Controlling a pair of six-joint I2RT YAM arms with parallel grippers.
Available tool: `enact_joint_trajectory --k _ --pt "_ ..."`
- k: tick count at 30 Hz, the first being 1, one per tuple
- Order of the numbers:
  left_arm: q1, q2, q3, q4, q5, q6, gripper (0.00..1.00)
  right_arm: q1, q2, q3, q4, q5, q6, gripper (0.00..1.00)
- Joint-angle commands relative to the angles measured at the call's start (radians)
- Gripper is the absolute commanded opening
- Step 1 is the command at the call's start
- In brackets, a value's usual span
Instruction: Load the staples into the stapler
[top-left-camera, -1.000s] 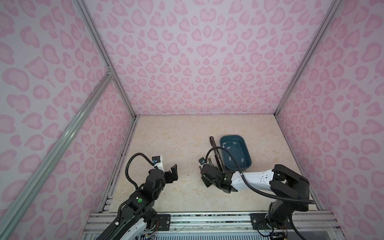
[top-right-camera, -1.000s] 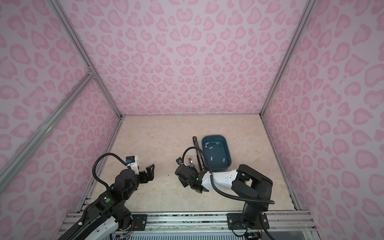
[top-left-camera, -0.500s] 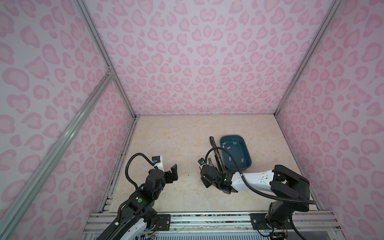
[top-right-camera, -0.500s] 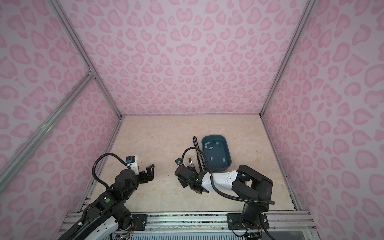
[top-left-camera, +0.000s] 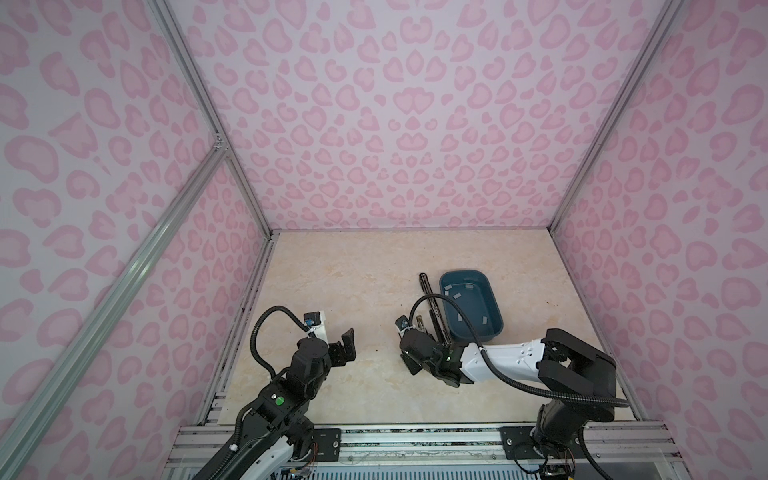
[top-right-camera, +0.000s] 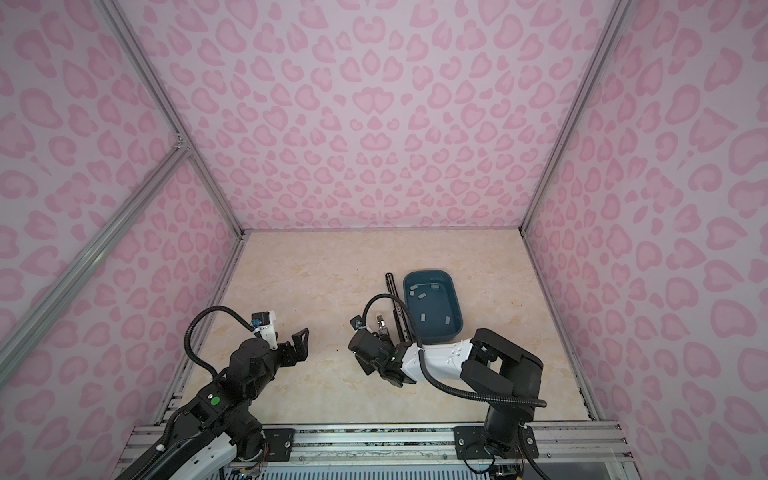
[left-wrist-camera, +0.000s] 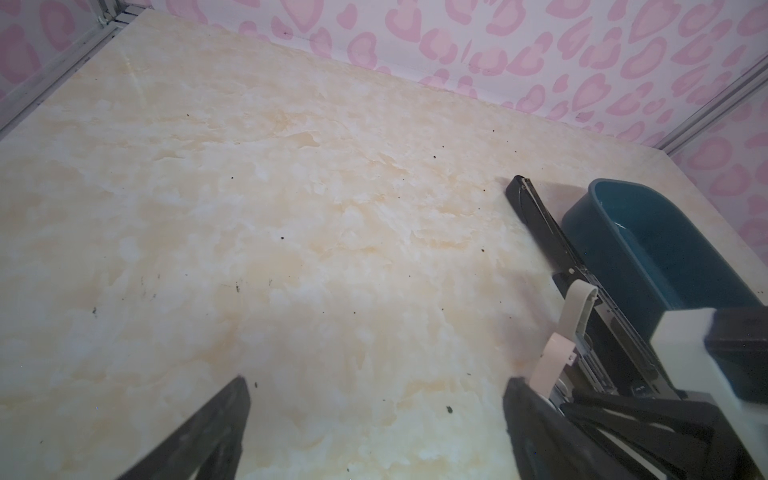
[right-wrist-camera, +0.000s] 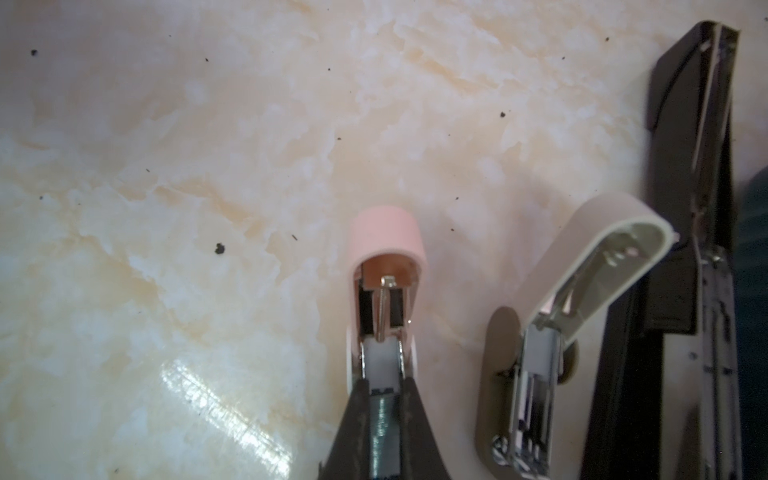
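The right pincer (right-wrist-camera: 381, 376) is clamping the small pink plastic stapler (right-wrist-camera: 386, 237); the left pincer (left-wrist-camera: 376, 384) is hovering, spread wide.

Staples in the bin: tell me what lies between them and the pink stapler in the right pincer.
The staples lie inside the bin, so its wall comes first. Then the black stapler and the open beige stapler lie between bin and pink stapler, which the right pincer clamps.

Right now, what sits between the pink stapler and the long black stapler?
An opened beige stapler lies there, shown clearly in the right wrist view.
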Motion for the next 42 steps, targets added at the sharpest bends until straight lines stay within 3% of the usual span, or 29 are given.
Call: enact_joint_trajectory --k 1,31,42 --pt "0.001 -0.002 -0.002 0.018 0.003 0.003 0.96 0.001 0.010 0.005 -0.011 0.010 -0.003 0.05" --pt "0.001 0.001 -0.001 0.019 0.002 0.003 0.96 0.020 -0.031 -0.053 -0.059 0.005 0.081 0.05" --pt "0.001 -0.004 -0.004 0.019 0.003 0.003 0.96 0.027 -0.032 -0.051 -0.061 0.013 0.085 0.19"
